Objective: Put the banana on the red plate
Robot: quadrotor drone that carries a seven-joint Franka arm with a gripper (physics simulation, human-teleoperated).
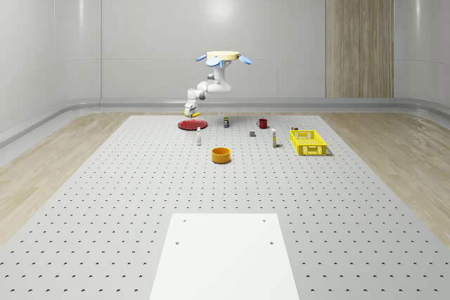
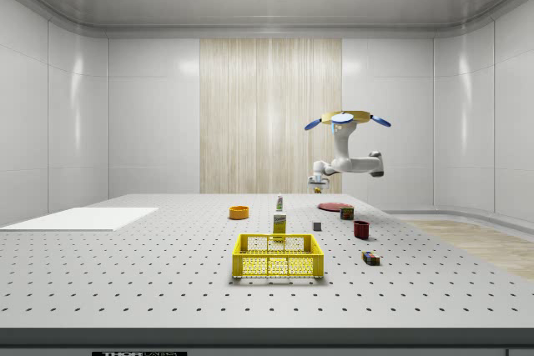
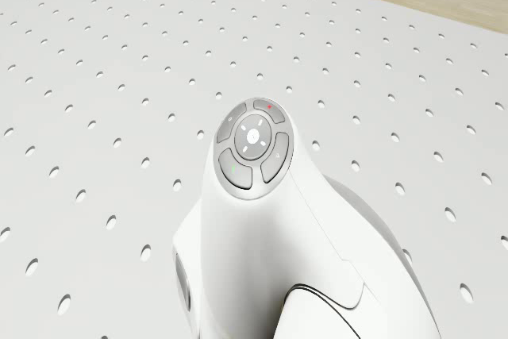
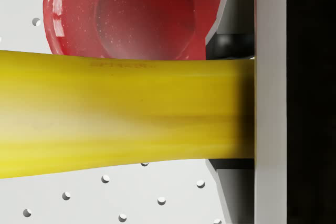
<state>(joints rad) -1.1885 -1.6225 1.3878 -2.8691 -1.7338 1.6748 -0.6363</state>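
Note:
The yellow banana (image 4: 126, 116) lies crosswise in my gripper (image 1: 190, 111), which is shut on it; one dark finger (image 4: 233, 43) presses its end. The red plate (image 4: 142, 14) lies on the perforated table just beneath the banana. In the whole-scene view the drone (image 1: 223, 57) hovers above the far part of the table, its arm reaching down to the view's left so the banana (image 1: 191, 112) hangs a little above the red plate (image 1: 191, 125). In the side view the gripper (image 2: 317, 181) hangs above the plate (image 2: 334, 206).
A yellow basket (image 1: 308, 142), an orange bowl (image 1: 221, 154), a red mug (image 1: 262, 123), a small can (image 1: 226, 121), a grey block (image 1: 252, 133) and two small bottles (image 1: 199, 137) stand on the table. A white sheet (image 1: 225, 254) lies near the front.

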